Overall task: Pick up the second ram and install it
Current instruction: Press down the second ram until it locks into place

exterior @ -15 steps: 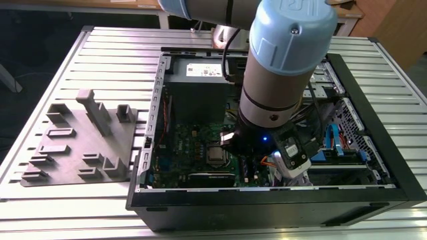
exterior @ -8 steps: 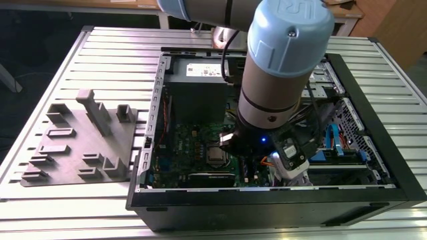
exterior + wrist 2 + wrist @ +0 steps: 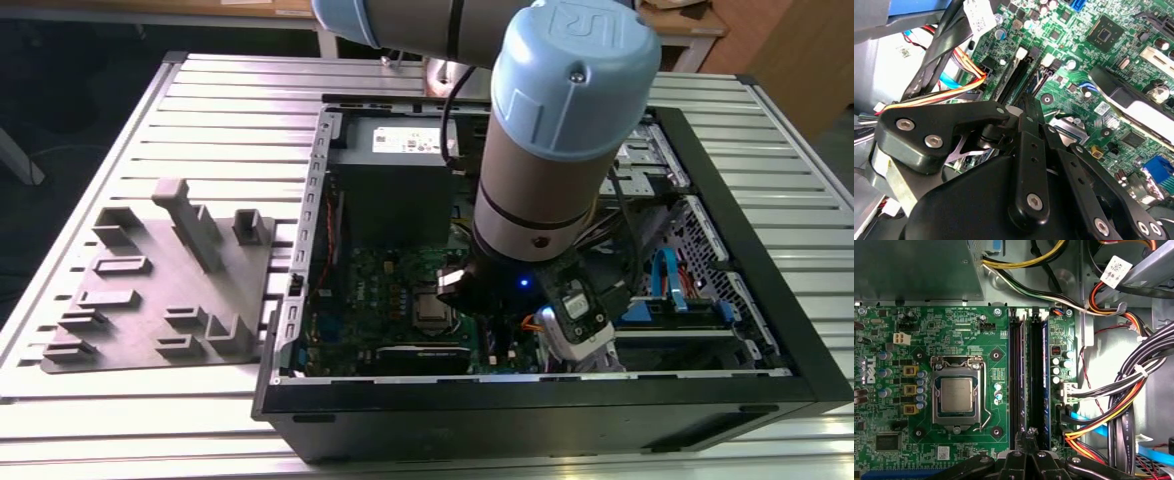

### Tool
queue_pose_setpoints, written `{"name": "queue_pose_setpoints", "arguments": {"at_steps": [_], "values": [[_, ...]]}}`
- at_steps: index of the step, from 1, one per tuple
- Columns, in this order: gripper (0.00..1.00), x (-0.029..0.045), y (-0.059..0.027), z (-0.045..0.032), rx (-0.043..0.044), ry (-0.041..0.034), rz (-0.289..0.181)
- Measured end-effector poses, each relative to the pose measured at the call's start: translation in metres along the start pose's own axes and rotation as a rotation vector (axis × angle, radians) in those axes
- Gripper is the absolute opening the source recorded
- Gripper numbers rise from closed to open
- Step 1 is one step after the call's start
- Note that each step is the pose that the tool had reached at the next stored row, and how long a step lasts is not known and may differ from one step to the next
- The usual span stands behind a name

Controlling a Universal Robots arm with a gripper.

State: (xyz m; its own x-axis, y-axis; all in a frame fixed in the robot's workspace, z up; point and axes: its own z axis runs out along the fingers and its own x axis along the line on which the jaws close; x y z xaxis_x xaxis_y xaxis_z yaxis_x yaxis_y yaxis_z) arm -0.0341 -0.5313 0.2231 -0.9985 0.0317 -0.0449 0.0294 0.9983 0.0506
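The second ram (image 3: pixel 1045 385) stood on edge in a slot on the green motherboard (image 3: pixel 929 325), its long axis parallel to the neighbouring slots, one end toward the gripper (image 3: pixel 1029 432), whose fingertips met, pinched together and empty, above the slots
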Motion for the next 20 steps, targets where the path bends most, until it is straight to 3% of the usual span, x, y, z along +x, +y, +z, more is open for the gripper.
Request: {"name": "queue_pose_setpoints", "arguments": {"at_steps": [20], "values": [[0.07,0.0003,-0.0002,0.0051,-0.0003,0.0,0.0]]}}
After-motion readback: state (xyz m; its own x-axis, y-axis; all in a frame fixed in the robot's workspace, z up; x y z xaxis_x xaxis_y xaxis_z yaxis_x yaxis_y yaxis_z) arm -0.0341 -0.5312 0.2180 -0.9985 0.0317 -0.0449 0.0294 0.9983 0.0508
